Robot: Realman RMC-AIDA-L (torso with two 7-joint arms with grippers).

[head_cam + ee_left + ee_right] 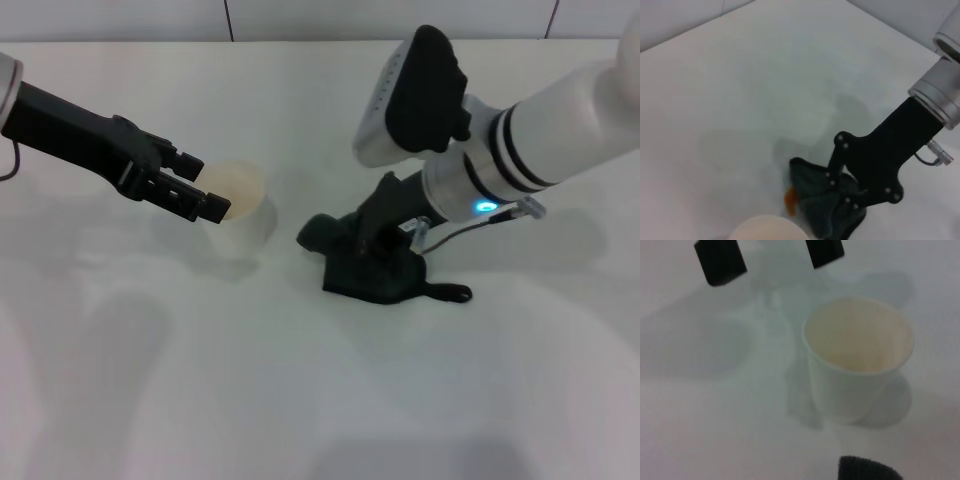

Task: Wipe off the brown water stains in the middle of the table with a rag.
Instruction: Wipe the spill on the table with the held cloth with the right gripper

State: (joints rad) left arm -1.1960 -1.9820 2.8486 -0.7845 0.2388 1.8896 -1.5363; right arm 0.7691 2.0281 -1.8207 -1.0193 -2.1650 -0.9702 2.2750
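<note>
The dark grey rag (375, 272) lies bunched on the white table (300, 400), right of a white paper cup (243, 212). My right gripper (372, 250) reaches down into the rag and is shut on it. The left wrist view shows the same gripper (847, 200) on the rag (817, 197). There a small orange-brown stain (790, 199) shows at the rag's edge, between rag and cup. The stain does not show in the head view. My left gripper (213, 190) hovers open at the cup's left rim, apart from it.
The cup (857, 357) stands upright with a brownish tint inside. In the right wrist view the left gripper's fingers (720, 261) are spread beyond the cup. A tiled wall edge (300, 20) runs along the table's far side.
</note>
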